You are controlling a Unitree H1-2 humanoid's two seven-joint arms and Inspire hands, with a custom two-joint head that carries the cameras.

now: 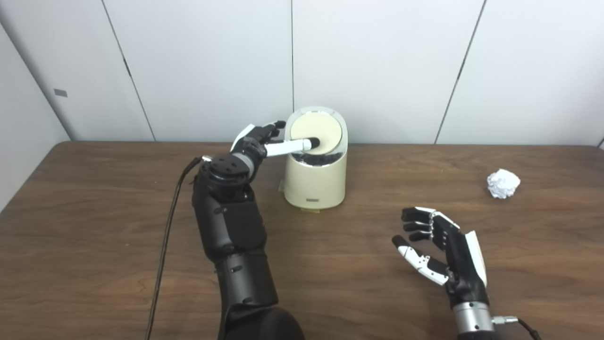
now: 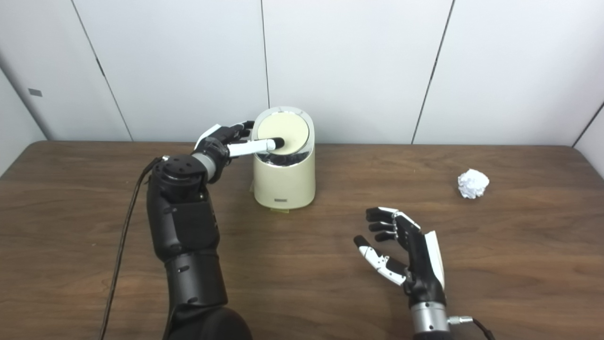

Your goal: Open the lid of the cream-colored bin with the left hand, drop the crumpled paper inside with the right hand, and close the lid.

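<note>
The cream-colored bin (image 1: pixel 315 184) stands at the back middle of the wooden table. Its round lid (image 1: pixel 317 132) is tilted up at the back, and a shiny metal band shows under its front edge. My left hand (image 1: pixel 257 140) is beside the bin's upper left, with one white finger (image 1: pixel 289 147) stretched out and its black tip resting on the lid's front left edge; it holds nothing. The crumpled paper (image 1: pixel 503 183) lies on the table at the far right. My right hand (image 1: pixel 441 245) hovers partly closed near the front right, well short of the paper, palm turned left.
A black cable (image 1: pixel 165 241) runs along the table left of my left arm. White wall panels (image 1: pixel 377 66) stand right behind the bin. Bare brown tabletop (image 1: pixel 377 189) stretches between the bin and the paper.
</note>
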